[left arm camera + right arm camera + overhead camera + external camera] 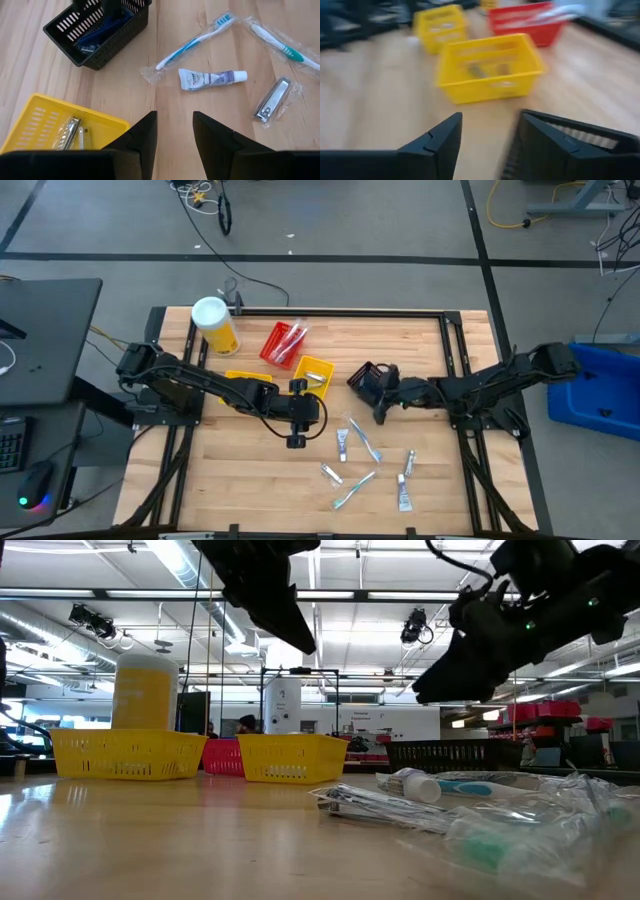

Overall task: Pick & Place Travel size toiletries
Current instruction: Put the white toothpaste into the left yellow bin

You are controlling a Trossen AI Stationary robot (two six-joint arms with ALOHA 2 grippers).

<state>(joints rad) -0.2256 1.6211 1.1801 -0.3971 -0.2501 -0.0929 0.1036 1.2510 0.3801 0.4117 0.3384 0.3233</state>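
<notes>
We cannot read the print on the toothpaste tube, lying on bare bench just beyond the empty, parted left end effector, while the right end effector, also parted, hovers beside the black bin.

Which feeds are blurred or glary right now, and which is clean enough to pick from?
Right wrist view: motion-smeared, yellow bin soft. Low view: nearest wrapped toothbrush out of focus, ceiling lights glaring, arms silhouetted. Left wrist view: sharp on toothpaste tube and nail clipper. High view: evenly lit.
</notes>
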